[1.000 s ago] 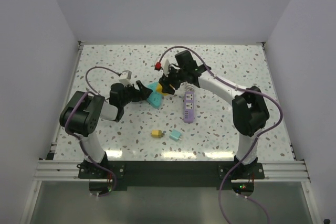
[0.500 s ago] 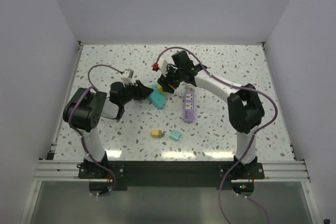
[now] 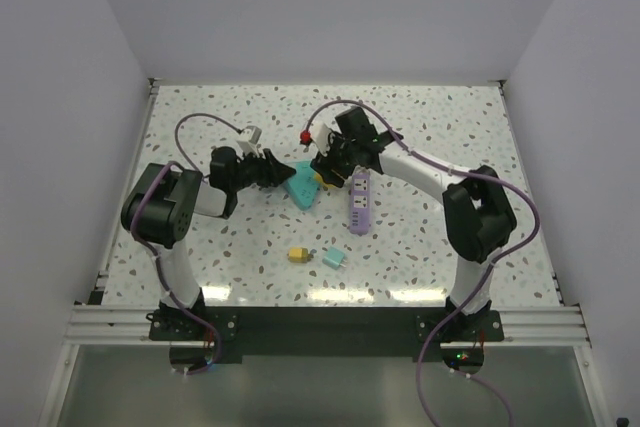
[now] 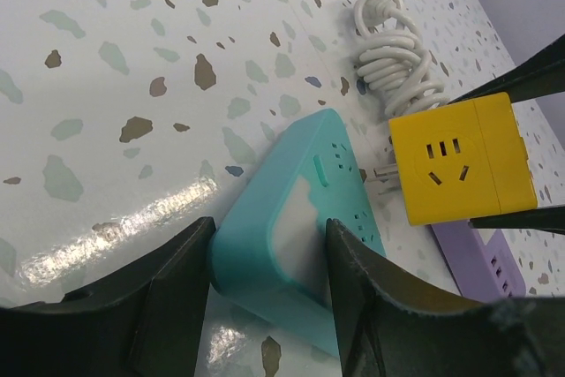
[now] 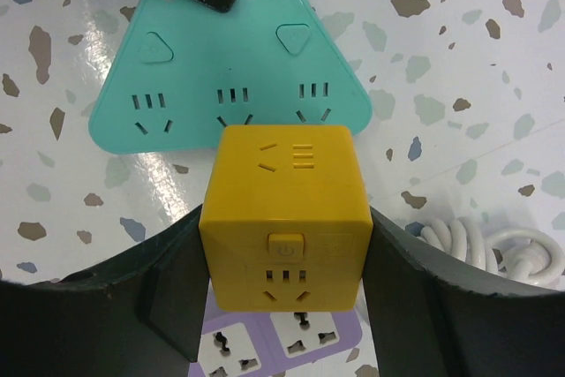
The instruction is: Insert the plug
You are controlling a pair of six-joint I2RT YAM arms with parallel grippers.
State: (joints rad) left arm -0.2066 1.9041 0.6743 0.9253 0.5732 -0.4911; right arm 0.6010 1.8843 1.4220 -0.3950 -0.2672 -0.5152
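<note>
A yellow cube plug hangs off the table with my right gripper shut on its two sides. Its metal prongs point at the teal triangular power strip, close to the socket face but outside the holes. The strip is held at a tilt. My left gripper is shut on the strip's near corner, one finger pressed to each side. From above, the cube sits at the strip's right edge, and the two grippers, left and right, face each other across it.
A purple power strip lies just right of and below the cube. The purple strip's coiled white cable rests beyond it. A small yellow adapter and a small teal adapter sit nearer the table's front. A red connector hangs by the right wrist.
My left gripper has closed from wide open onto the teal strip's corner, and the left arm shifted back. The right gripper, still holding the yellow cube, moved slightly right over the strip's edge.
</note>
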